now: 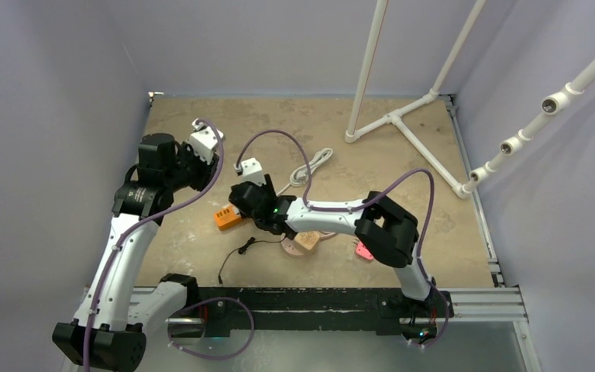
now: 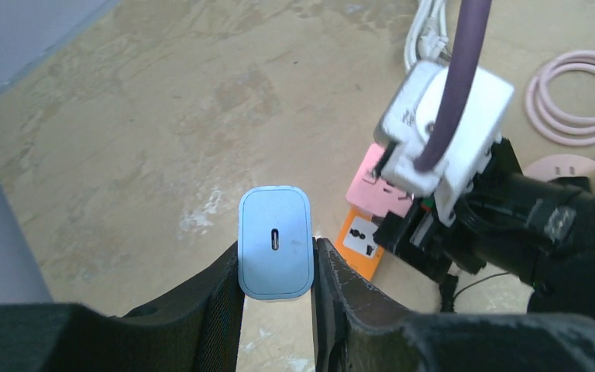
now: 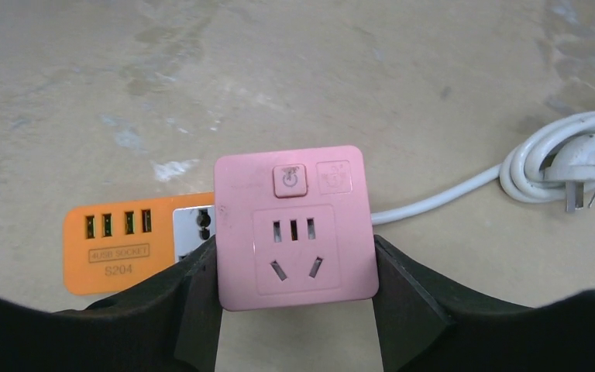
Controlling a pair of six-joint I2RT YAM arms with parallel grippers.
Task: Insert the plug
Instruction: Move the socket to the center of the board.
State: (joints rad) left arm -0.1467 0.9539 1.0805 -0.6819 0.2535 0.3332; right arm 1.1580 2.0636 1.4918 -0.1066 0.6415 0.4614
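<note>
From the near edge, the closest thing is a thin black wire (image 1: 240, 249) lying loose on the table (image 1: 434, 201), at about 6 o'clock from the work. Just past it the right gripper (image 3: 294, 260) has its fingers pressed against both flanks of the pink socket cube (image 3: 294, 209), clamping it with the socket face up. The orange power strip (image 3: 112, 248) lies partly hidden behind the cube, sticking out at its 9 o'clock. Up at 10 o'clock, lifted well clear of the table, the left gripper (image 2: 276, 256) pinches the blue charger (image 2: 275, 232) by its sides. I see the charger's port end, but its prongs are hidden. To do this well, I'd say the right arm should hold the cube flat and steady. The left arm should bring the charger over the top, square its prongs to the slots and push straight down, since any tilt could skid or tip the cube. Further off, a white cord (image 3: 542, 159) lies coiled at 2 o'clock, with a pink cord (image 2: 581, 58) near it. A white pipe frame (image 1: 395, 116) stands at the back. By my count: at least three sockets, one charger, three cords.
</note>
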